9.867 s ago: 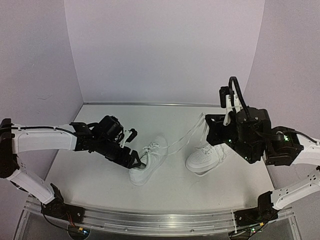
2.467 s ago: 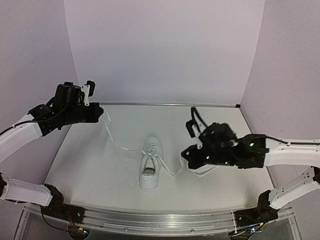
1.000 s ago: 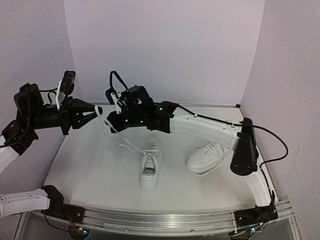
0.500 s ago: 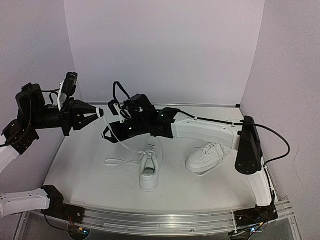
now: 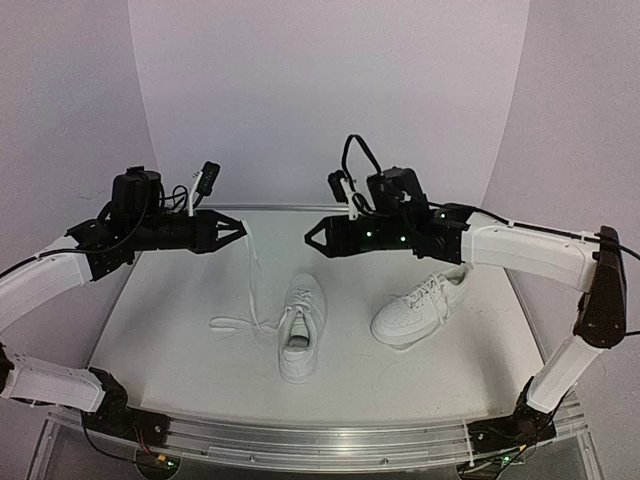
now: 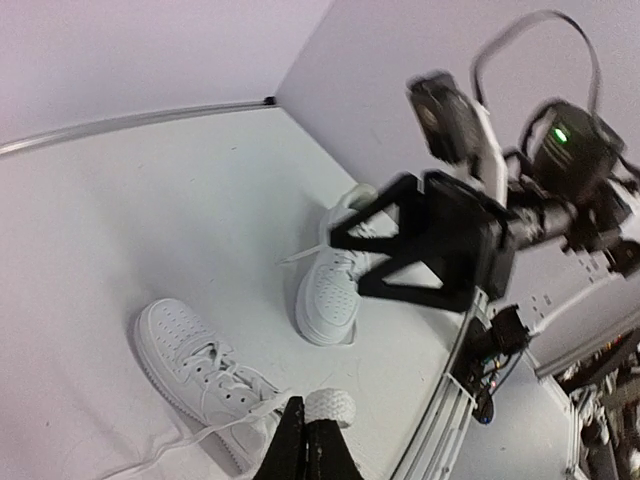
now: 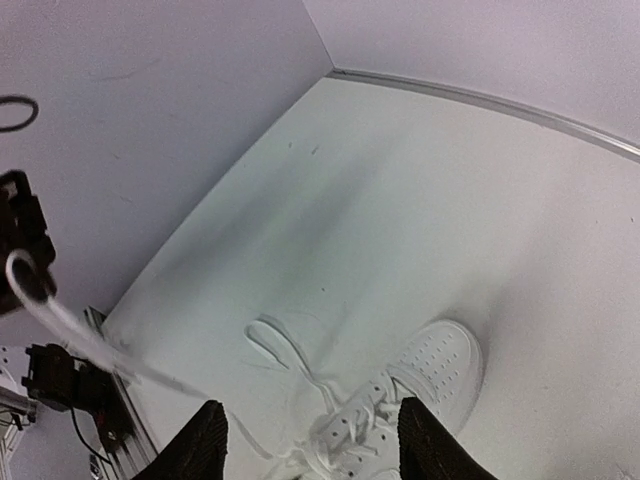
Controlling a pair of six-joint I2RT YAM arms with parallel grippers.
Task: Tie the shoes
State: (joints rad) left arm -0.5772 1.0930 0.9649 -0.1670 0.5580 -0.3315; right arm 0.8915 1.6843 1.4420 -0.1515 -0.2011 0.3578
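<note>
Half a second back the right arm (image 5: 520, 250) was stretched way over to the left, right by the other arm's tip and the lace. Now it's swung back toward the middle, and its jaws are spread wide with nothing in them. The left arm (image 5: 50, 275) has shifted right a bit, and its jaws are still pressed together on the end of a lace (image 5: 250, 275), which drops from there down to the middle shoe (image 5: 298, 335). That shoe's loose lace (image 5: 235, 322) lies in a loop on the surface (image 5: 160, 340), just left of it.

The middle shoe sits between the two sets of jaws and lower than both, toe pointing at the back wall. The other shoe (image 5: 420, 305) is near it on the right, under the right arm and not touching it.

The surface is plain white, the walls (image 5: 330, 90) are pale lilac on three sides, and there's a metal rail (image 5: 320, 440) along the near edge.
</note>
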